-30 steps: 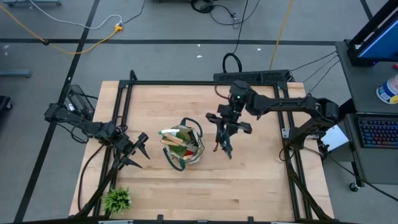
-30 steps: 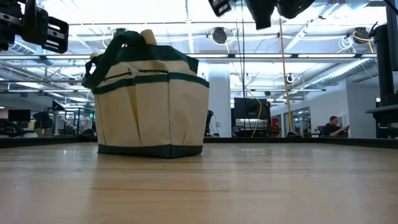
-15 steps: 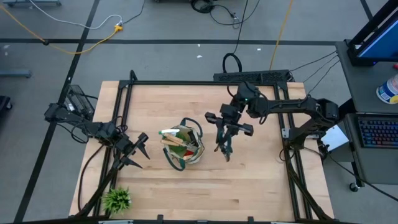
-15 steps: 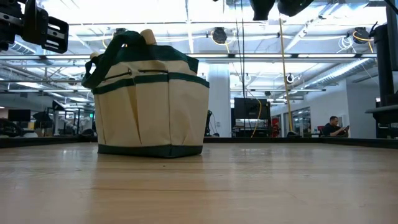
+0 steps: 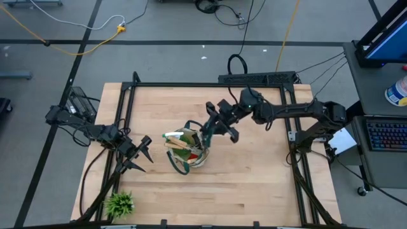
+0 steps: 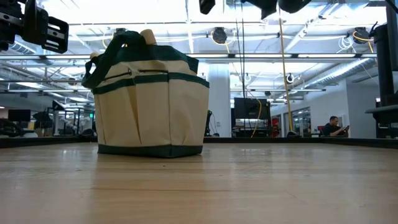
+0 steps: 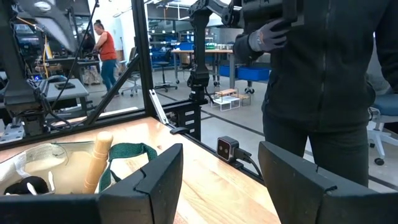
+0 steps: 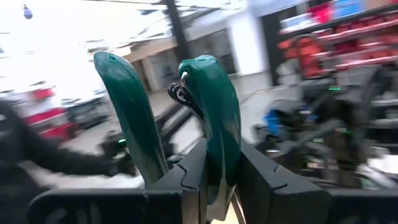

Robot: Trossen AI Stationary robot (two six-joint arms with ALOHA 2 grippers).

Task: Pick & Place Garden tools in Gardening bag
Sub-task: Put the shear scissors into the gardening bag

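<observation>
The right gripper (image 5: 210,127) hangs in the air just beside the upper right rim of the bag, its jaws clamped on the pair of dark pruning shears with glossy green handles (image 8: 211,118), whose two curved grips stick up between the dark fingers (image 8: 273,186) in the right wrist view. The small beige canvas gardening bag with dark green trim and loop handles (image 5: 187,151) stands upright near the middle of the pale wooden bench (image 5: 254,184), a wooden tool handle (image 7: 98,158) poking out of its top. The left gripper (image 5: 143,154) waits left of the bag, jaws apart and holding nothing. A small spiky green plant (image 5: 119,204) sits at the front left corner
</observation>
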